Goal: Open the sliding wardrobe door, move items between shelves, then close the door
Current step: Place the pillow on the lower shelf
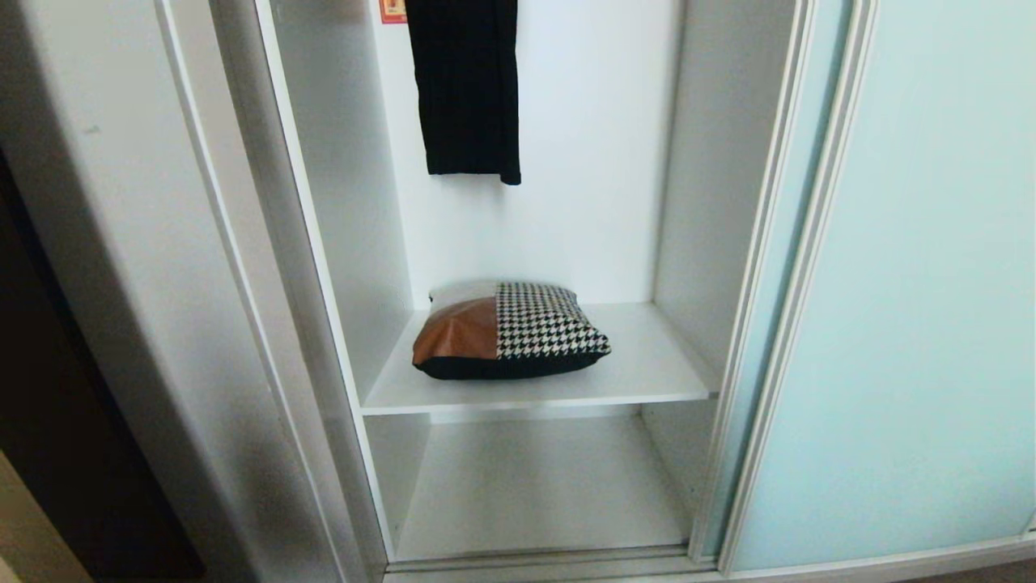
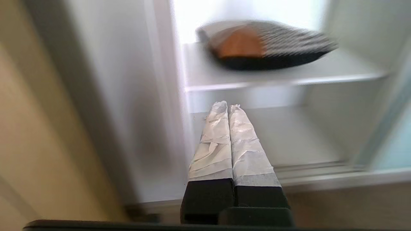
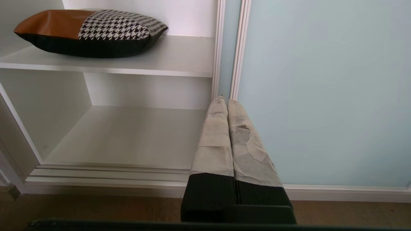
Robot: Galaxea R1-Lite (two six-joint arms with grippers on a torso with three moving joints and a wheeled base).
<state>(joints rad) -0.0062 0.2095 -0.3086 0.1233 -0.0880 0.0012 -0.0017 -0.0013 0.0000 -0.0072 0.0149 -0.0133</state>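
So the sliding door (image 1: 906, 308) is found pushed over to the right, frosted pale aqua glass in a slim white frame, and the wardrobe compartment is left wide open. 2 shelves can be seen inside. The cushion (image 1: 510, 332) is laid flat on the upper shelf (image 1: 647, 364), pushed toward that shelf's left side and back edge, with a good strip of bare board left along the right side and the front edge. Its houndstooth half is turned to the right, the tan-orange patch to the left, and the black back is pressed against the board. The lower shelf (image 1: 542, 486) is seen just under it, down by the door track.

A long black garment (image 1: 465, 89) is hung against the back wall, well above the cushion, nothing touching.

Neither arm is caught by the head camera. The left gripper (image 2: 228, 106) is held low in front of the open compartment near its left side, below the upper shelf's front edge, its taped fingers pressed fully together with nothing between them. The right gripper (image 3: 224, 100) is parked low in front of the door's left frame, fingers likewise squeezed together and nothing gripped.
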